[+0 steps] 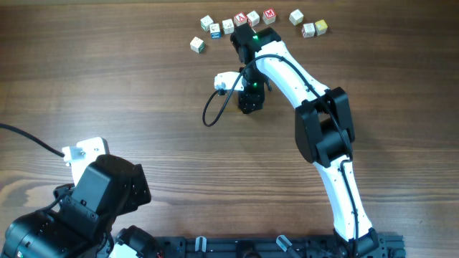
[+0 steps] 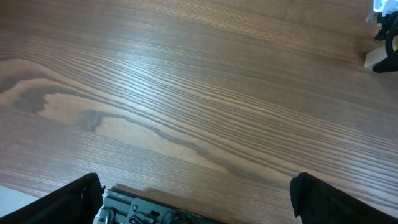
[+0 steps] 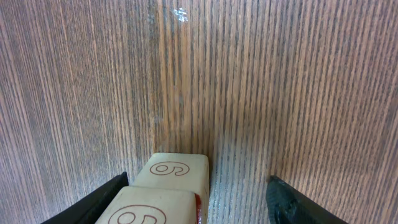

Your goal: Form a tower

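Observation:
The tower [image 3: 175, 170] shows in the right wrist view as two cream letter cubes, one on the other, each with a brown outlined mark on top. The upper cube [image 3: 149, 210] has a red edge on its right side. My right gripper [image 3: 199, 194] straddles the stack, open. Its left finger [image 3: 106, 198] lies against the cubes and its right finger [image 3: 289, 202] stands well apart from them. From overhead the right gripper [image 1: 251, 99] points down and hides the stack. My left gripper [image 2: 196, 205] is open over bare wood, holding nothing.
Several loose letter cubes [image 1: 253, 18] lie in a row at the table's far edge, with one more [image 1: 197, 44] set apart to the left. A black cable [image 1: 211, 107] loops left of the right wrist. The left arm [image 1: 86, 208] sits at the near left corner.

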You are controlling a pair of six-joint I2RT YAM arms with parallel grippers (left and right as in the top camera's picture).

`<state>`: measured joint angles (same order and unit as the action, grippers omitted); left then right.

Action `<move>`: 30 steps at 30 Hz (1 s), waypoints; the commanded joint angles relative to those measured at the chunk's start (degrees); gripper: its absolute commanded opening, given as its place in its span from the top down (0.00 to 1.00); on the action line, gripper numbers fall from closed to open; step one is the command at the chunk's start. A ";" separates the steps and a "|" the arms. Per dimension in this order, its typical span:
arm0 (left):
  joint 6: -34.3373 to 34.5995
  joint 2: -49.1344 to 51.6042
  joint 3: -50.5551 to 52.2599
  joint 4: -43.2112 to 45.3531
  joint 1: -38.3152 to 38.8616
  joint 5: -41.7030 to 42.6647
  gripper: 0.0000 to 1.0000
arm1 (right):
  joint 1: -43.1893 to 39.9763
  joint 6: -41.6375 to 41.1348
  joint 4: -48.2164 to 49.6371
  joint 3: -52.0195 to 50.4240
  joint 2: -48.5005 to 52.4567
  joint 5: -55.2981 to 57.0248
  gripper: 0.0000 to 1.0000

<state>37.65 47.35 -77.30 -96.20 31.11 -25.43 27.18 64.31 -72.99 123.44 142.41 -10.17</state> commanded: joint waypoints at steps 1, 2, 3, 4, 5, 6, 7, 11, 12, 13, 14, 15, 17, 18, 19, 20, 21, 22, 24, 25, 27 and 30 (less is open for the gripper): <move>0.55 -0.04 0.07 0.13 -0.26 -0.09 0.00 | -0.42 -1.36 0.13 -0.20 0.66 0.37 0.29; 0.55 -0.04 0.07 0.13 -0.26 -0.09 0.00 | -0.42 -1.38 0.13 -0.20 0.66 0.37 0.29; 0.55 -0.04 0.04 0.13 -0.26 -0.09 0.00 | -0.42 -1.38 0.13 -0.20 0.66 0.37 0.28; 0.55 -0.04 0.04 0.13 -0.26 -0.09 0.00 | -0.42 -1.38 0.13 -0.20 0.66 0.37 0.23; 0.55 -0.04 0.04 0.13 -0.26 -0.09 0.00 | -0.42 -1.38 0.11 -0.20 0.66 0.37 0.20; 0.57 -0.04 0.04 0.13 -0.26 -0.09 0.00 | -0.42 -1.38 0.07 -0.22 0.66 0.37 0.17; 0.57 -0.04 0.07 0.13 -0.26 -0.09 0.00 | -0.42 -1.36 -0.11 -0.20 0.66 0.35 0.14; 0.55 -0.04 0.07 0.13 -0.26 -0.09 0.00 | -0.42 -1.31 -1.05 -0.20 0.63 1.31 0.11; 0.55 -0.04 0.04 0.13 -0.26 -0.09 0.00 | -0.42 -1.33 -1.38 -0.20 0.63 2.38 0.11; 0.55 -0.04 0.04 0.13 -0.26 -0.09 0.00 | -0.42 -1.42 -1.73 -0.20 0.63 4.76 0.10; 0.57 -0.04 0.07 0.13 -0.26 -0.09 0.00 | -0.42 -1.51 -1.86 -0.20 0.61 6.51 0.10; 0.55 -0.04 0.04 0.13 -0.26 -0.09 0.00 | -0.42 -1.51 -1.86 -0.20 0.57 7.06 0.10; 0.57 -0.04 0.04 0.13 -0.26 -0.09 0.00 | -0.42 -1.46 -1.81 -0.20 0.42 6.29 0.10; 0.55 -0.04 0.04 0.13 -0.26 -0.09 0.00 | -0.42 -1.53 -1.84 -0.20 0.42 6.14 0.10; 0.55 -0.04 0.07 0.13 -0.26 -0.09 0.00 | -0.42 -1.49 -1.81 -0.20 0.42 6.10 0.10; 0.55 -0.04 0.04 0.13 -0.26 -0.09 0.00 | -0.42 -1.46 -1.75 -0.20 0.42 5.88 0.10; 0.55 -0.04 0.04 0.13 -0.26 -0.09 0.00 | -0.42 -1.49 -1.57 -0.20 0.42 5.27 0.11; 0.55 -0.04 0.04 0.13 -0.26 -0.09 0.00 | -0.42 -1.46 -1.57 -0.20 0.42 4.68 0.11; 0.55 -0.04 0.04 0.13 -0.26 -0.09 0.00 | -0.42 -1.49 -1.57 -0.20 0.42 3.30 0.11; 0.57 -0.04 0.07 0.13 -0.26 -0.09 0.00 | -0.42 -1.46 -1.60 -0.20 0.42 2.99 0.12; 0.55 -0.04 0.04 0.13 -0.26 -0.09 0.00 | -0.42 -1.44 -1.62 -0.20 0.42 2.43 0.11; 0.55 -0.04 0.04 0.13 -0.26 -0.09 0.00 | -0.42 -1.46 -1.66 -0.20 0.42 1.25 0.14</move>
<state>37.65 47.35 -77.30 -96.20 31.11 -25.43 27.00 63.05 -74.52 123.44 142.41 -5.98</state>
